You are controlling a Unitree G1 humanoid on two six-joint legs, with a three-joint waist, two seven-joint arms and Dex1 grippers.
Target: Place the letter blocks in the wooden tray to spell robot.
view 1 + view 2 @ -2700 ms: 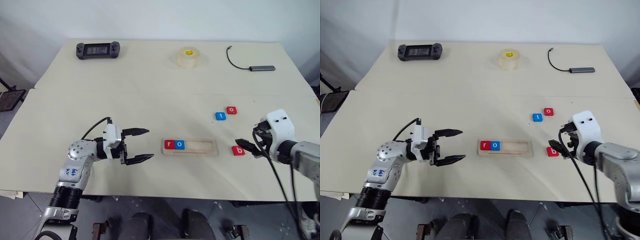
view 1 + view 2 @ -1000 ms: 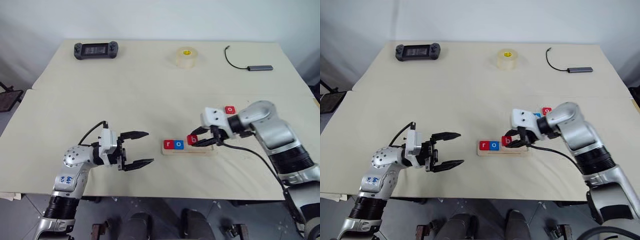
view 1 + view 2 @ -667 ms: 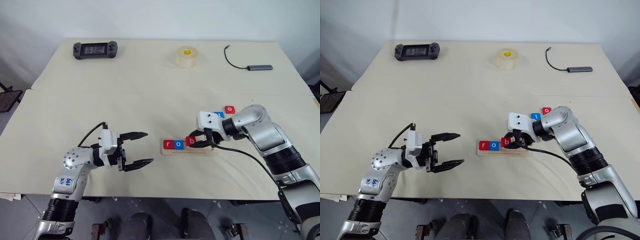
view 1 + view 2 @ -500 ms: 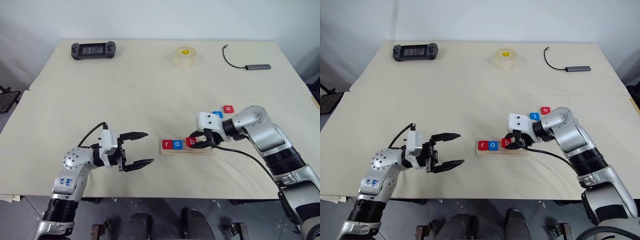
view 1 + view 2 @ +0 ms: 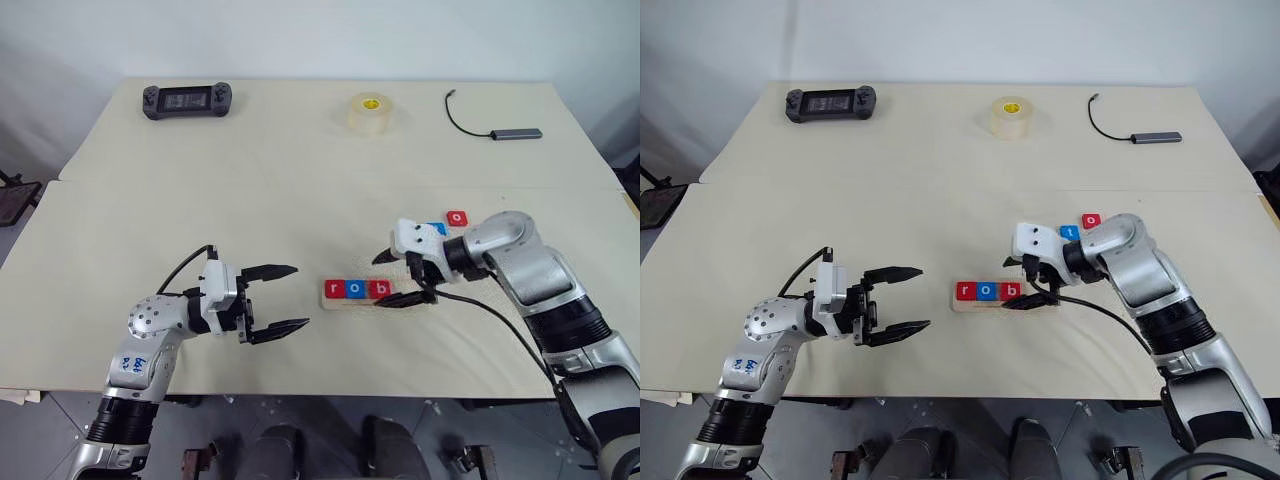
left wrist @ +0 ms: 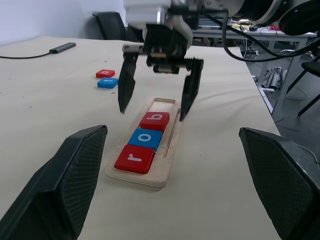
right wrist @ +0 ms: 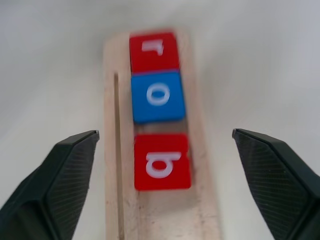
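Fingers of right gripper spread wide around red b block, now third in tray after r and o; left gripper open nearby.

The wooden tray holds blocks r, o and b at its left end. The t block and another o block lie on the table at the tray's one o'clock
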